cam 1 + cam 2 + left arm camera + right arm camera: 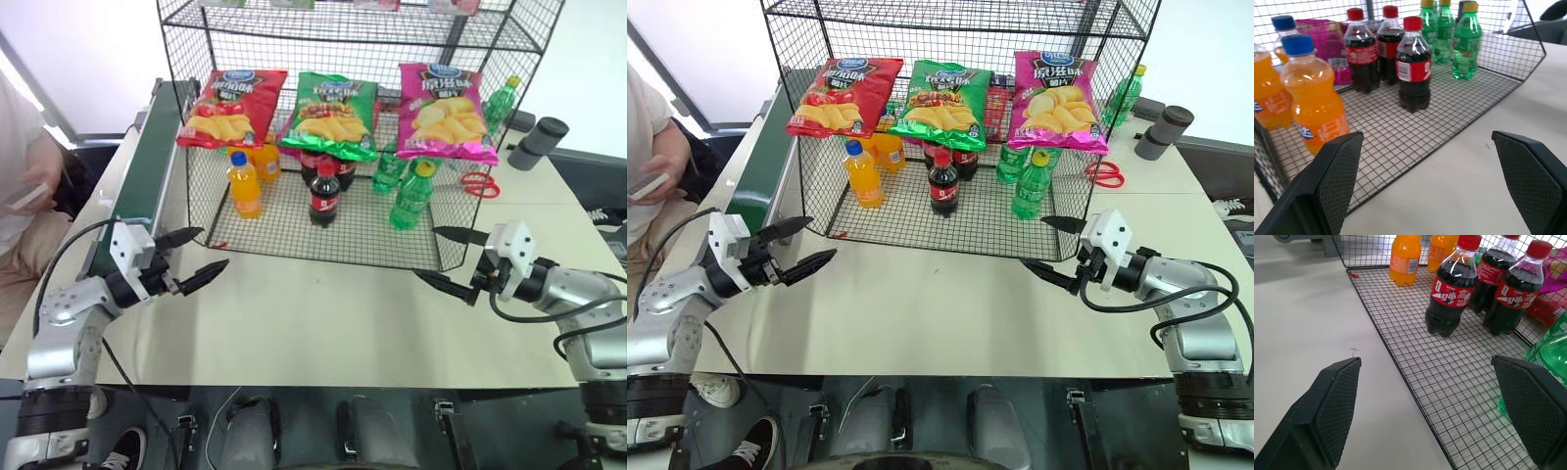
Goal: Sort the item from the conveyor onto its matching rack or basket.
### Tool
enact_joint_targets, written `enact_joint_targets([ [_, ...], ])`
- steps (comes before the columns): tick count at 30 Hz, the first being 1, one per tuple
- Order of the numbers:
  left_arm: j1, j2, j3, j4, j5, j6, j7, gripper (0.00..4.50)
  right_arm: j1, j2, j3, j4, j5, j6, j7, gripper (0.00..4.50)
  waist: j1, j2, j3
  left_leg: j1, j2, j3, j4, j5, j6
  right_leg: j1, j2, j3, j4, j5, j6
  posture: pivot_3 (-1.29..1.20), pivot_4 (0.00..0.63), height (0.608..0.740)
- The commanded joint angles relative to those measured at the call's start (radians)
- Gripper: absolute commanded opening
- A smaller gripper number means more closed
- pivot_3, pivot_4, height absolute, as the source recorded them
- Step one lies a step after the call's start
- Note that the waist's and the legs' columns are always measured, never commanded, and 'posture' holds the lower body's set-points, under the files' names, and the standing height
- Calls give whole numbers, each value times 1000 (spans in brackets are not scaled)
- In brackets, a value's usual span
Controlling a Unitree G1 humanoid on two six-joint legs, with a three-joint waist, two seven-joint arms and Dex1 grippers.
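1. The green crisp bag point(331, 116) already hangs on the black wire rack point(323, 230), at the front edge of the middle tier. A red crisp bag point(231, 108) hangs at its 9 o'clock and a pink crisp bag point(443, 113) at its 3 o'clock.

2. The conveyor point(140, 166) runs along the table's left side, at about 9 o'clock from the rack. The stretch of dark green belt in view carries nothing.

3. The left gripper point(192, 257) hovers over the white table point(323, 323) near the rack's front-left corner. Its jaws stand wide and hold nothing.

4. The right gripper point(447, 258) hovers near the rack's front-right corner, pointing inward. Its jaws are also spread wide and empty.

5. On the rack floor, below the bags, stand orange soda bottles point(1315, 100), cola bottles point(1414, 63) and green soda bottles point(1465, 41). All are upright and apart from both grippers.

6. Judged from this layout, the placing step looks done: the bag sits with its kind and both hands are free. The step in hand reads as waiting between items.

7. The next move likely calls for turning the left arm toward 9 o'clock to meet whatever the belt brings. A flat, slippery bag would want a pinch near its sealed edge.

8. A person's hand point(34, 191) sits at 9 o'clock beyond the conveyor, so a reach that way needs care.
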Motion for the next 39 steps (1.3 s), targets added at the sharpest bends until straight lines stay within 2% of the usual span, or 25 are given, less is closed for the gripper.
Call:
enact_joint_targets([
  [1, -9, 13, 35, -11, -16, -6, 10, 4500, 0, 1, -17, -32, 13, -19, 0, 4451, 0, 0, 0, 0, 0, 0, 0, 0, 0, 0, 0, 0, 0, 0, 0, 0, 150, 740],
  [39, 2, -4, 10, -44, -3, 0, 35, 4500, -62, 23, 39, -38, -23, -20, -32, 4451, -1, 0, 0, 0, 0, 0, 0, 0, 0, 0, 0, 0, 0, 0, 0, 0, 150, 740],
])
